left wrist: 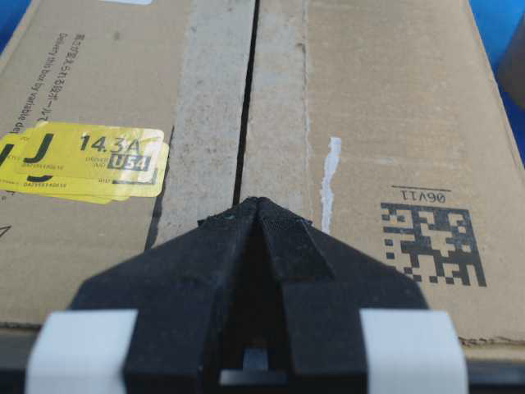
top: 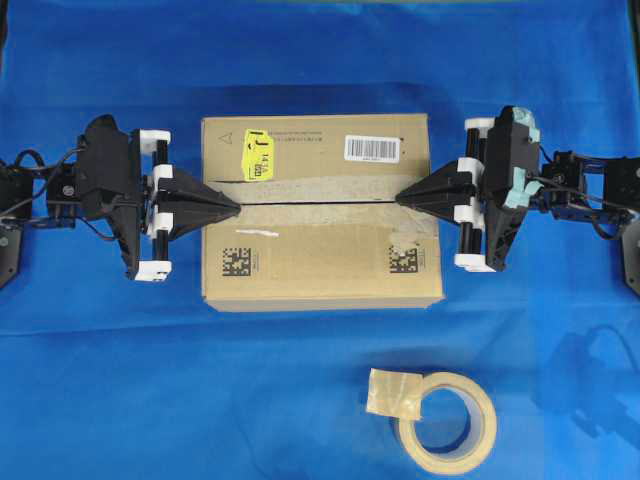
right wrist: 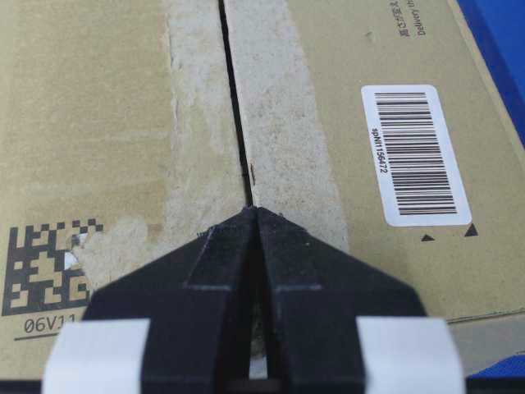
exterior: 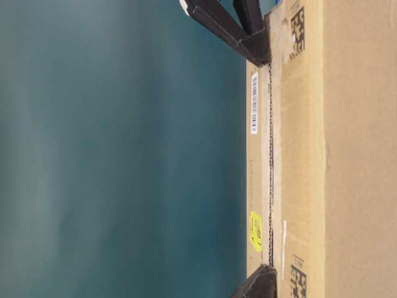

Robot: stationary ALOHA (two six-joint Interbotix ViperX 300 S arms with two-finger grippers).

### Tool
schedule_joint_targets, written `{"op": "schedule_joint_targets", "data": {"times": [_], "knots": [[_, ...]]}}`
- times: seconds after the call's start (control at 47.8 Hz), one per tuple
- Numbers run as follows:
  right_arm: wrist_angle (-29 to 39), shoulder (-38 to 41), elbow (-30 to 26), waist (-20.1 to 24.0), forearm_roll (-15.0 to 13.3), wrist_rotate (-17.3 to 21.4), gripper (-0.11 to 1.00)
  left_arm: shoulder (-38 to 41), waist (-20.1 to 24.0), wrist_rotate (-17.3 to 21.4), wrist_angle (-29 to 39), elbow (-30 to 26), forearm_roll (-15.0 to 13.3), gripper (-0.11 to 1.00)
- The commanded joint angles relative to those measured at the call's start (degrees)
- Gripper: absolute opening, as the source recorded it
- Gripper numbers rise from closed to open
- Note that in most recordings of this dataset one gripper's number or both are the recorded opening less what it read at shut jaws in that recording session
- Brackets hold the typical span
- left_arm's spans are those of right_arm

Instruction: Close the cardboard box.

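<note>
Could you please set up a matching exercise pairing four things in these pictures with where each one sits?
Things:
1. yellow sticker
2. barcode label
3. tape roll
4. left end effector

Places:
A. on the blue cloth, apart from the box
B. far flap of the cardboard box, toward the right arm
C. tip shut at the seam's left end
D. far flap, toward the left arm

Pairs: 1-D, 2-B, 3-A, 4-C

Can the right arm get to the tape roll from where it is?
Probably yes. The tape roll lies alone on the blue cloth in front of the cardboard box; nothing stands between it and the right gripper.
</note>
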Motion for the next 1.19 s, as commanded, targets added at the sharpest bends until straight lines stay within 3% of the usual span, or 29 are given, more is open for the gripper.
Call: {"op": "schedule_joint_targets", "data": {"times": [0.0,1.173], "knots": [[-0.3,-0.4,-0.9,-0.2,0.0,0.1,0.00,0.4,0.3,0.1,-0.2,-0.6,-0.2,0.00],[-0.2,-0.4,-0.7,-0.2,0.1,0.1,0.00,0.5,1.0,0.1,-0.6,-0.7,-0.3,0.00]]}}
